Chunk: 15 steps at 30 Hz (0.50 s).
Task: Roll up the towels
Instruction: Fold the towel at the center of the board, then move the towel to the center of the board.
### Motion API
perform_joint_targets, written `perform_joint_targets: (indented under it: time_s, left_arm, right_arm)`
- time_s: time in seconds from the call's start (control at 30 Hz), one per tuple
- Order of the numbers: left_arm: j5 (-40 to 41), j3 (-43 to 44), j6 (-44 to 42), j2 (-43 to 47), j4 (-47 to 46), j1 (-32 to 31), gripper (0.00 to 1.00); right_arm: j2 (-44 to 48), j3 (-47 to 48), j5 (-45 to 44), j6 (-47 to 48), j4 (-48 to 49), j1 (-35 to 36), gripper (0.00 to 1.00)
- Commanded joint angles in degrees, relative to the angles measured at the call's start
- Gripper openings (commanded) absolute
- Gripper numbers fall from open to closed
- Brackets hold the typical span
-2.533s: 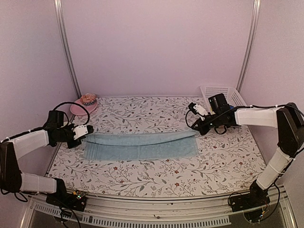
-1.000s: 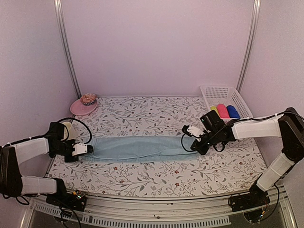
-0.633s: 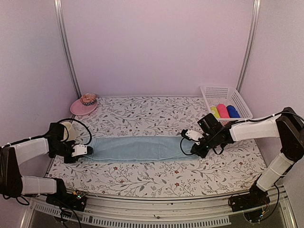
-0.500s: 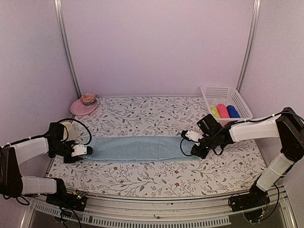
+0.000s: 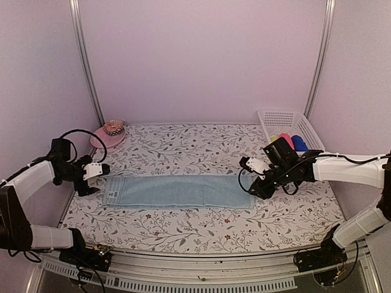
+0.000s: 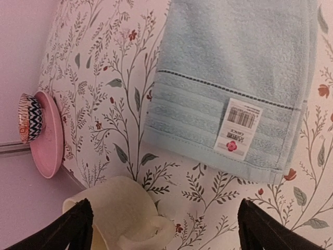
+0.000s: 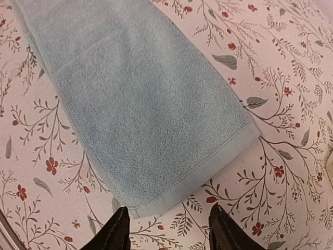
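Observation:
The pale aqua towel (image 5: 178,191) lies flat on the floral table as a long folded strip. Its left end, with a white label (image 6: 239,128), shows in the left wrist view, and its right end (image 7: 140,99) fills the right wrist view. My left gripper (image 5: 96,180) (image 6: 164,235) hovers just off the left end, open and empty. Just above the towel's right end, my right gripper (image 5: 252,183) (image 7: 169,233) is also open with nothing between its fingers. A deep blue roll (image 5: 299,142) lies in the white basket (image 5: 278,117).
A pink plate with a patterned bowl on it sits at the back left. A cream cup-like object (image 6: 122,214) stands close under my left gripper. The basket at the back right also holds a pink roll (image 5: 286,139). Side walls stand close to both arms.
Both grippers have opened and let go of the towel's ends. The left one drew back and up towards the plate, and the right one lifted slightly. The towel now rests flat.

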<state>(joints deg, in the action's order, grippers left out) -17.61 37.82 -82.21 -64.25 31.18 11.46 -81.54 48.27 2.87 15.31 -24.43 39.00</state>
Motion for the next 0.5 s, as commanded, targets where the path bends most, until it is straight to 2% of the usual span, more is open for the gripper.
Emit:
perform_joint_targets:
  time_s: [0.0,0.07,0.13,0.17,0.27,0.33,0.4,0.47]
  left_arm:
    - [-4.5,4.9,9.9,-3.2,-2.2,0.5,0.97]
    - [-6.0,6.4,14.7,-5.0,-3.7,0.3,0.97]
    - [-6.4,7.2,19.2,-6.3,-6.0,-0.4,0.91]
    - [-6.3,7.3,21.3,-6.9,-7.2,-1.0,0.86]
    - [-5.2,6.7,24.5,-8.7,-9.3,-3.3,0.70]
    - [-3.8,6.1,25.5,-9.8,-10.3,-5.0,0.61]
    - [-1.5,4.8,26.7,-10.7,-12.4,-6.4,0.53]
    - [1.0,3.7,27.9,-11.7,-14.9,-7.5,0.49]
  right_arm:
    - [4.4,2.3,1.8,-0.5,-0.4,0.3,0.54]
    - [4.0,3.4,0.8,-1.5,1.5,0.3,0.55]
    - [1.9,4.6,-2.1,-3.1,4.1,0.3,0.53]
    - [0.3,5.4,-3.6,-4.9,5.2,0.3,0.49]
    - [-7.1,9.1,-4.4,-7.8,5.9,0.2,0.25]
    - [-12.6,12.0,-7.0,-10.4,5.4,0.2,0.13]
    - [-18.0,14.3,-9.3,-12.5,4.7,0.1,0.07]
    - [-21.1,15.7,-9.6,-13.7,4.5,-0.3,0.05]
